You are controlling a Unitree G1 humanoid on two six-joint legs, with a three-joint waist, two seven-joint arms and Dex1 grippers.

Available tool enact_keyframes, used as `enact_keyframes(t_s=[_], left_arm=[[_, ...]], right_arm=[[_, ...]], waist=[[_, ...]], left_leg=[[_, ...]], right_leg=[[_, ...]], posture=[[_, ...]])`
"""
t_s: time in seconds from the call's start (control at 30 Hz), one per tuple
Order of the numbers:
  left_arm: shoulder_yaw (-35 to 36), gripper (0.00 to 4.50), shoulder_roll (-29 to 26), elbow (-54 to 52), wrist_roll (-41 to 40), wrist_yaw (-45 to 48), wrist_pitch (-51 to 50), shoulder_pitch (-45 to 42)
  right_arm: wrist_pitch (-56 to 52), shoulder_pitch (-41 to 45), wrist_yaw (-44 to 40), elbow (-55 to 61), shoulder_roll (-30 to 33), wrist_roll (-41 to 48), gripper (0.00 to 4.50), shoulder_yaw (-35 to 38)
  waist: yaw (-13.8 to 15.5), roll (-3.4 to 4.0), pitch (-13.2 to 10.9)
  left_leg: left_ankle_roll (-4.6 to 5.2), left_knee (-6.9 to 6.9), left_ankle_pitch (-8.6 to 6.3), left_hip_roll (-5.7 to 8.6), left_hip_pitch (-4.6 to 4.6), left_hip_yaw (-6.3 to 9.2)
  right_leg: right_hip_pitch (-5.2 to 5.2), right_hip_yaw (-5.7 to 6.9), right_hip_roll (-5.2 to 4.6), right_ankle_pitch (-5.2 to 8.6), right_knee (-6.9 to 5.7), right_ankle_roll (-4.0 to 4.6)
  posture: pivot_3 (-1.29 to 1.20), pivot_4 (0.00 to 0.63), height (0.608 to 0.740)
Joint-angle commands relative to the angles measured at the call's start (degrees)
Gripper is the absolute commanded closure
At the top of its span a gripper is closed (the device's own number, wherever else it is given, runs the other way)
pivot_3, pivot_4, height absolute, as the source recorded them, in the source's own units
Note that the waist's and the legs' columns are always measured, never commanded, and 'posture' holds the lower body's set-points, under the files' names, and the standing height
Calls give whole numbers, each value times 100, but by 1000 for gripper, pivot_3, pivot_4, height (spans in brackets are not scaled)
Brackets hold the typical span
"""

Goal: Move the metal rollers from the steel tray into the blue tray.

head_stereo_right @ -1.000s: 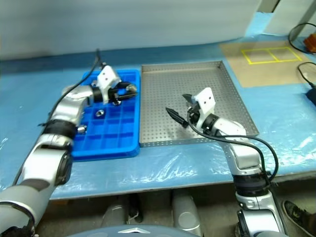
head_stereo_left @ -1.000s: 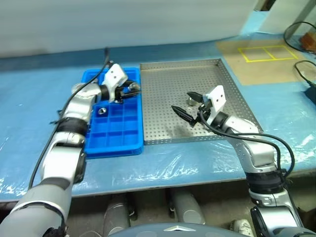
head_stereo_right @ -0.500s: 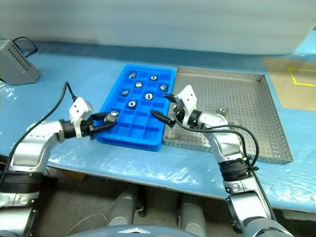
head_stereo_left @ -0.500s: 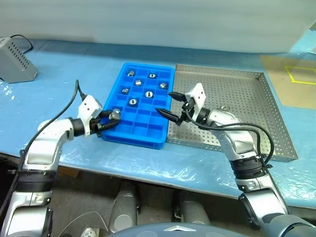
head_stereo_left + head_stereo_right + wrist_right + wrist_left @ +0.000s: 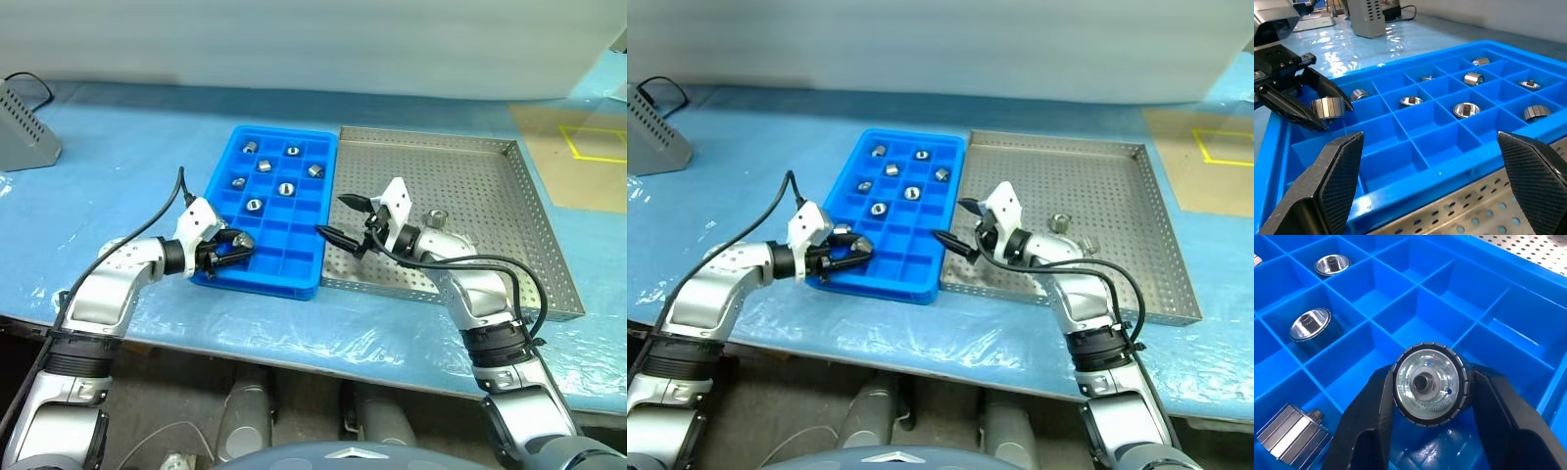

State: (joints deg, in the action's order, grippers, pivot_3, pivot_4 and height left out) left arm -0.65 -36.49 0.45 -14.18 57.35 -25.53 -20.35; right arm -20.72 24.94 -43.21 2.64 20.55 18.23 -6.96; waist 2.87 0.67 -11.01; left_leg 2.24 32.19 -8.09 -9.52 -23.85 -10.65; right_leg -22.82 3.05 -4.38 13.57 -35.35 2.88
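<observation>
While your head views just give you a small shiny blob at the left gripper (image 5: 233, 244), the left wrist view shows it properly: a metal roller (image 5: 1428, 383) with a ribbed rim and a dark central hole, pinched between the two black fingers (image 5: 1369, 423) right over a near-corner compartment of the blue tray (image 5: 298, 275). So your left pincer is clamped on that roller, hanging above the tray's glossy plastic grid of square cells. Seven more rollers (image 5: 254, 205) sit in the far cells, one per cell, some lying on their sides. The right wrist view catches the left gripper from across the tray, roller in its tips. Moving right, your right gripper (image 5: 341, 217) is spread wide with nothing in it, hovering over the seam between the blue tray and the steel tray (image 5: 490, 201). That one's matte, perforated, low-rimmed, with one roller (image 5: 437, 217) left on it, plus possibly a second just beside it in the right eye view.
</observation>
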Motion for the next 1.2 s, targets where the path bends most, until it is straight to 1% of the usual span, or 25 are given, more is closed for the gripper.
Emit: enact_keyframes(t_s=[0.03, 0.07, 0.17, 0.23, 0.3, 0.37, 0.43, 0.5, 0.57, 0.67, 0.8, 0.9, 1.03, 1.2], left_arm=[[-131, 1852, -116, 295, 48, 53, -172, 12], [-119, 1695, -121, 318, 63, 14, -166, -37], [-162, 763, -125, 447, 182, -62, -28, -175], [-247, 763, -140, 495, 223, 10, 54, -232], [-300, 763, -114, 523, 240, 26, 88, -306], [-322, 763, -53, 517, 221, 8, 92, -420], [-349, 763, -10, 495, 193, 27, 116, -529], [-384, 763, 50, 486, 176, 29, 164, -677], [-462, 763, 252, 467, 101, 46, 186, -953], [-679, 763, 572, 567, 109, 146, 285, -1247], [-946, 763, 926, 1184, 294, 272, 633, -1658], [-1128, 763, 1129, 1712, 383, 509, 939, -2046], [-1307, 763, 1527, 2678, 557, 744, 1500, -2673], [-1308, 763, 2276, 3920, 651, 904, 2105, -3593]], right_arm=[[8, -11, 85, 333, 38, 35, 0, 140], [3, -25, 101, 349, 45, 42, 0, 150], [10, -62, 148, 358, 53, 48, 0, 164], [23, -99, 173, 375, 49, 37, 0, 151], [31, -121, 201, 390, 41, 29, 0, 137], [34, -146, 237, 409, 40, 16, 0, 127], [43, -173, 270, 427, 54, -12, 0, 115], [31, -214, 296, 471, 54, 13, 0, 139], [9, -266, 340, 535, 65, 25, 0, 164], [-29, -346, 441, 677, 108, 8, 0, 211], [-157, -556, 678, 995, 356, 91, 0, 667], [-247, -881, 704, 1229, 702, 219, 0, 1183], [-472, -1360, 807, 1697, 1012, 387, 0, 1715], [-669, -2111, 1178, 2388, 1031, 450, 0, 2218]], waist=[[-37, 14, 8], [-44, 15, 9], [-53, 15, 9], [-55, 15, 9], [-60, 15, 9], [-67, 15, 9], [-69, 14, 9], [-70, 13, 9], [-62, 12, 9], [-58, 12, 9], [-131, 10, 10], [-205, 9, 9], [-298, 8, 10], [-460, 8, 11]], left_leg=[[-2, 0, 1, -3, 5, 0], [-3, -1, 2, -4, 15, -1], [-5, -2, 1, -4, 46, -3], [-6, -3, 1, -4, 64, -5], [-6, -4, 1, -4, 66, -6], [-6, -4, 1, -5, 65, -9], [-6, -5, 1, -6, 61, -16], [-6, -8, 1, -7, 48, -22], [-4, -8, 1, -8, 20, -25], [3, -1, -2, -8, 4, -34], [11, 4, -7, -8, 7, -50], [12, 4, -8, -11, 9, -53], [16, 5, -10, -13, 9, -59], [37, 13, -21, -13, 1, -63]], right_leg=[[4, 0, 3, 0, -1, 1], [12, 0, 3, 1, -2, 1], [37, -4, 3, 4, -3, -6], [51, -8, 3, 22, -3, -37], [52, -10, 3, 24, -3, -41], [50, -11, 3, 21, -3, -35], [46, -14, 3, 5, -2, -6], [33, -16, 3, 3, 1, -3], [6, -16, 4, 1, 2, 0], [-4, -16, 3, 0, 2, 1], [-4, -28, 1, 0, 5, 0], [-4, -30, 3, 0, 6, 0], [-3, -31, 4, -1, 12, -1], [5, -30, 4, -6, 37, -10]], posture=[[-142, 150, 740], [-142, 150, 740], [-152, 150, 740], [-154, 150, 740], [-163, 150, 740], [-163, 150, 740], [-176, 150, 740], [-191, 150, 740], [-210, 150, 740], [-254, 150, 740], [-310, 150, 740], [-387, 150, 740], [-473, 150, 740], [-615, 150, 740]])
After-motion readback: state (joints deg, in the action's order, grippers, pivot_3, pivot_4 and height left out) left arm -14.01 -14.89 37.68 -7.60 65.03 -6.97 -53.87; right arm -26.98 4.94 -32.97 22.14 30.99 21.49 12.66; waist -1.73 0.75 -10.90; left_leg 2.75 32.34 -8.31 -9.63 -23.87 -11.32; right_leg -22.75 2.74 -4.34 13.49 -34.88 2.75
